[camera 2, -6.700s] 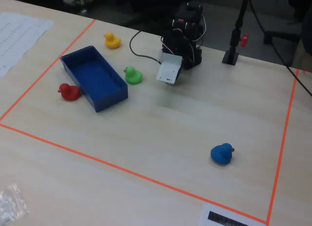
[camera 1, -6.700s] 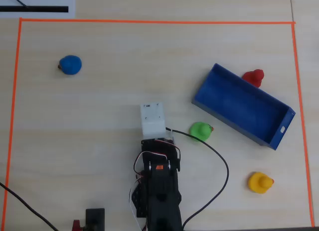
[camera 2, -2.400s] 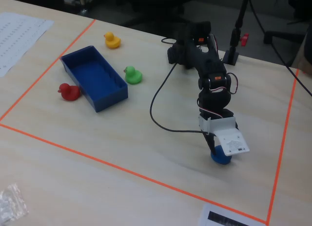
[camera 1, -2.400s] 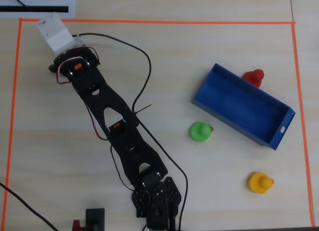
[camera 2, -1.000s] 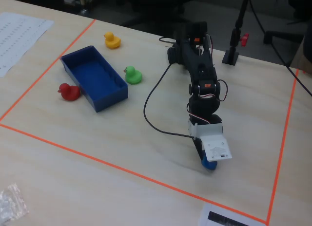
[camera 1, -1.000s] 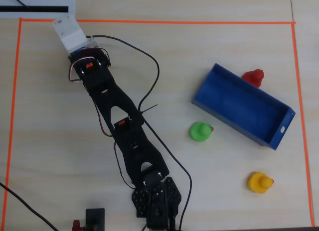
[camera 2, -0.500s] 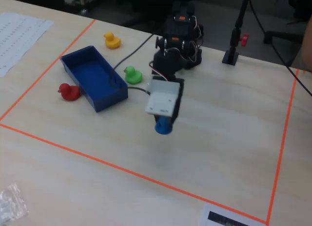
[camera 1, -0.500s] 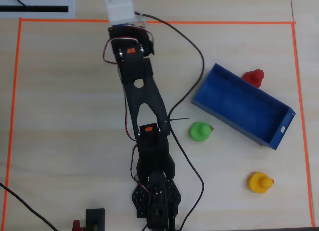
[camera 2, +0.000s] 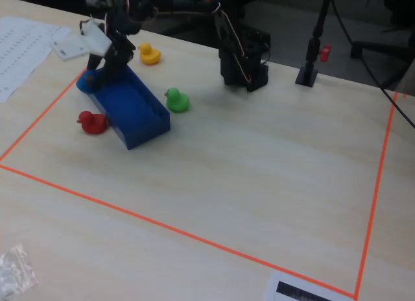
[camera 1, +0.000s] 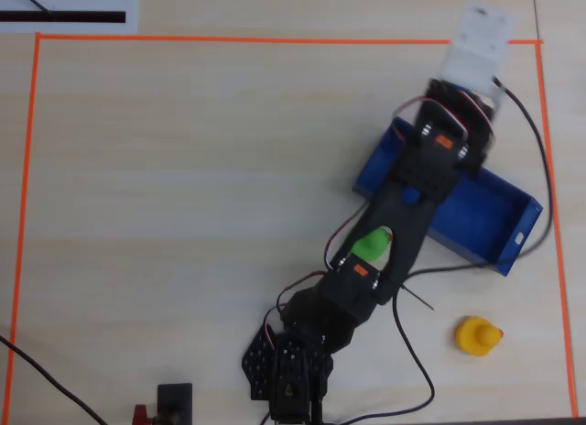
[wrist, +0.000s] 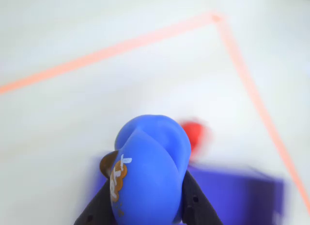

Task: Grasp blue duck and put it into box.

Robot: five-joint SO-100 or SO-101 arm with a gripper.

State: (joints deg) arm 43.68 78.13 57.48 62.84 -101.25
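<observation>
My gripper (wrist: 145, 205) is shut on the blue duck (wrist: 150, 171), which fills the lower middle of the wrist view between the black fingers (wrist: 193, 205). In the fixed view the gripper (camera 2: 92, 75) holds the blue duck (camera 2: 86, 81) at the far left end of the box (camera 2: 139, 113), high over its end wall; it is not inside. The box is a long blue tray, blurred in the wrist view (wrist: 237, 196) and partly covered by the arm in the overhead view (camera 1: 485, 214). There the gripper and duck are hidden under the white wrist mount (camera 1: 478, 42).
A red duck (camera 2: 92, 122) sits left of the box and shows in the wrist view (wrist: 194, 133). A green duck (camera 2: 176, 100) and a yellow duck (camera 2: 150, 53) stand on the other side. Orange tape (camera 2: 162, 226) frames the table. The arm base (camera 2: 243, 64) stands at the back.
</observation>
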